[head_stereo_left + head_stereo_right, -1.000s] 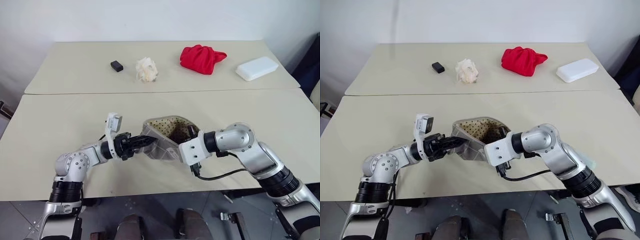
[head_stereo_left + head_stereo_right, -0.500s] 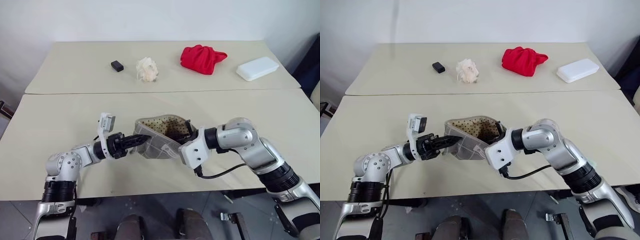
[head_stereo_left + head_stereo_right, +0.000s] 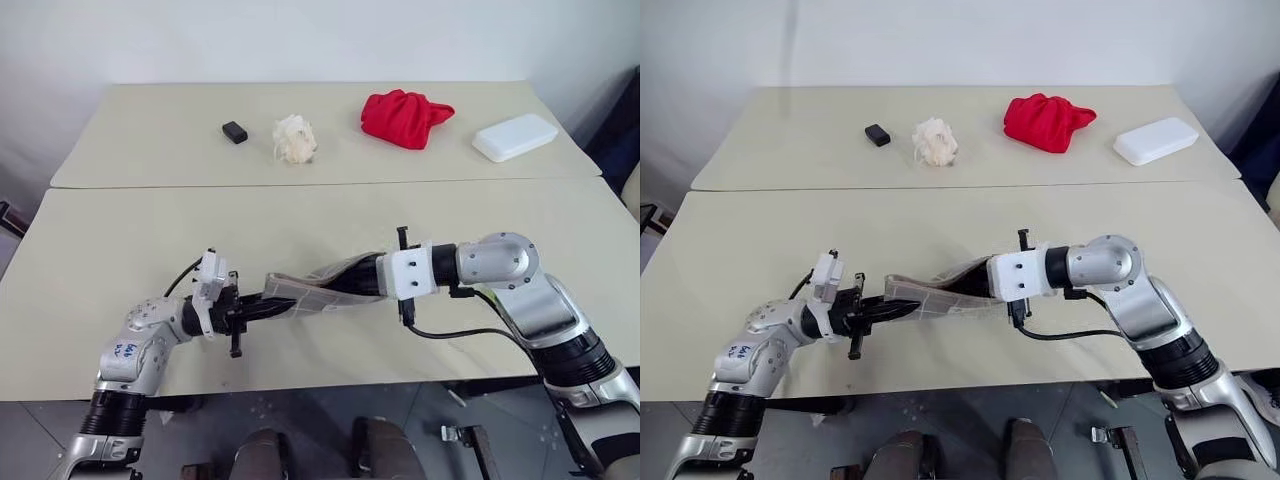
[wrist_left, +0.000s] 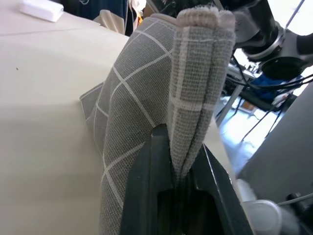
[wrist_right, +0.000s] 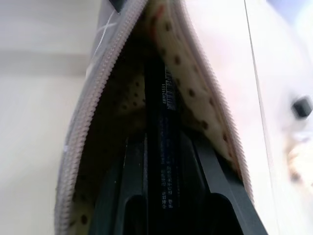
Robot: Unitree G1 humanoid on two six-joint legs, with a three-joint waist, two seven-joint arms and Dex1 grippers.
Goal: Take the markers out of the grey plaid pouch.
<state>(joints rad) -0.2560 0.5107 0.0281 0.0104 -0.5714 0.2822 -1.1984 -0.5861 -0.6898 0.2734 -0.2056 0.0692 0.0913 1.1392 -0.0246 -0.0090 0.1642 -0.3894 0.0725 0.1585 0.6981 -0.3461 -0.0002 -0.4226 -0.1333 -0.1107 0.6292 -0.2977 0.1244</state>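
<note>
Left eye view: grey plaid pouch (image 3: 312, 292) hangs stretched above the near table (image 3: 120, 240), between both grippers. Left gripper (image 3: 268, 305) pinches its left end shut; right gripper (image 3: 352, 278), fingers inside the opening, clamps a dark marker (image 5: 164, 147).

Bare near table (image 3: 120, 250) around stretched grey plaid pouch (image 3: 320, 290) (clutter far back)

Head stereo pair looking down over the desk (image 3: 120, 240), wrist cameras pressed close on the grey plaid pouch (image 4: 146, 98), all views sharing it
</note>
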